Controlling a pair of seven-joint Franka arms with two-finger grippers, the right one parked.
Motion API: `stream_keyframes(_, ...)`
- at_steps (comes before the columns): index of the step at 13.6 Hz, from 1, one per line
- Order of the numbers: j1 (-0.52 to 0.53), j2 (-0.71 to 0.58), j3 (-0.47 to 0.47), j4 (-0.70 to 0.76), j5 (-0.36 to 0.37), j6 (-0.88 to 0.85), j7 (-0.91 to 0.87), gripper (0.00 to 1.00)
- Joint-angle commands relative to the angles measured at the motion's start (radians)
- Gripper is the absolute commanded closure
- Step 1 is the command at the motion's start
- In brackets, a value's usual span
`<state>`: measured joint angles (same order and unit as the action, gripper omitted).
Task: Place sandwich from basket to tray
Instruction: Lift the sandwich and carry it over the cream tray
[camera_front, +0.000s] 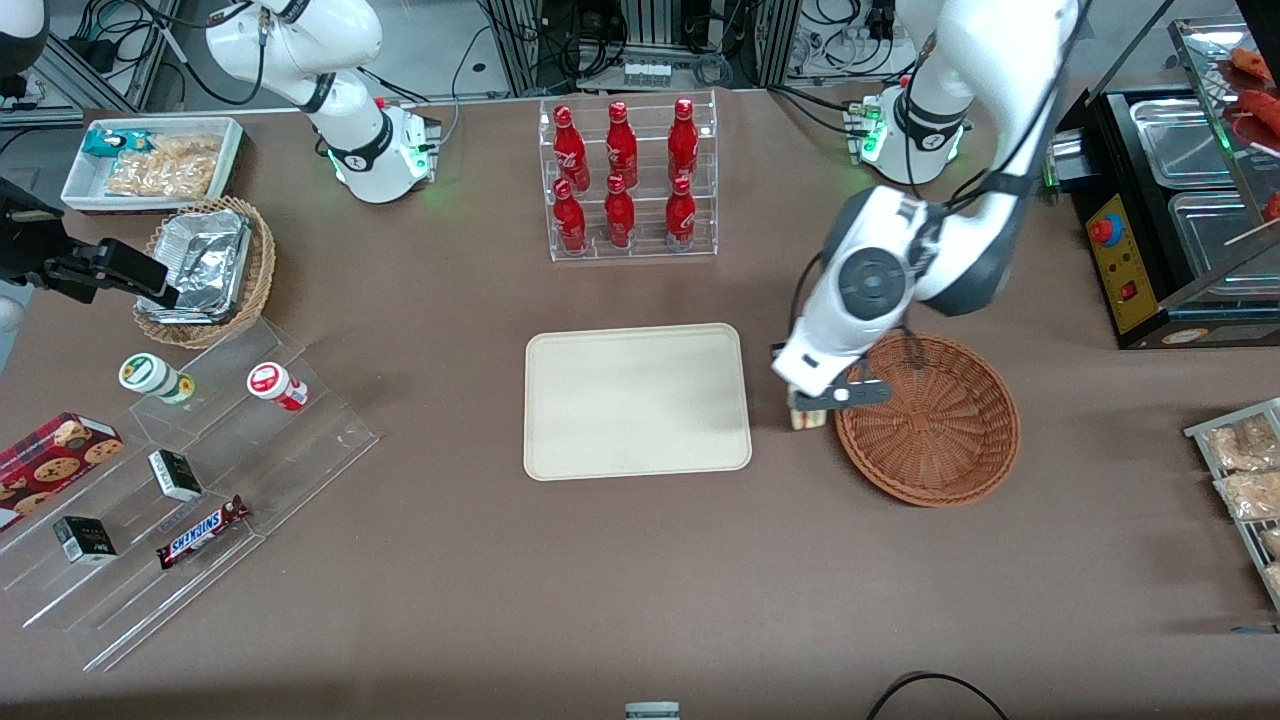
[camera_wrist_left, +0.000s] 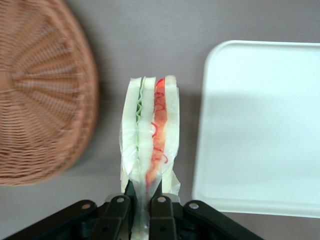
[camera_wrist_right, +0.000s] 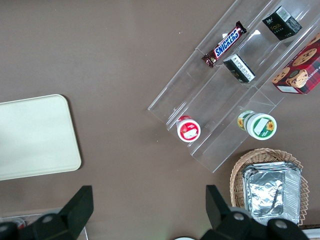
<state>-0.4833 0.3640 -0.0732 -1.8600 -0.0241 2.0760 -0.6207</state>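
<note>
Sandwich (camera_wrist_left: 150, 135) held on edge, pinched at its narrow end by the gripper (camera_wrist_left: 142, 202), clear of the basket (camera_front: 935, 425) and hanging over bare bench (camera_front: 600, 580) in the gap between basket and tray (camera_front: 637, 400). Gripped only through a thin fold of clear wrap and bread (fingers (camera_wrist_left: 120, 210) closed tight on that tip), so likely to slip or swing out if carried sideways too briskly. Released from here, bound to land on the bench short of the tray rim, or to catch that rim and tip over. Squeezed any harder, apt to crush and shed filling. Seen as a pale wedge in film, white bread slices standing upright, green leaf showing along one seam and red with a yellowish layer along the next. Basket left bare inside, tray bare too.
</note>
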Motion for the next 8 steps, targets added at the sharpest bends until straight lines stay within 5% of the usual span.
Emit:
stream_keyframes(1,-0.07,0.13,0.012,0.169,-0.011,-0.039,-0.048,0.93)
stream_keyframes(8,-0.214,0.337,0.001,0.435,-0.085,-0.025,-0.247,0.93)
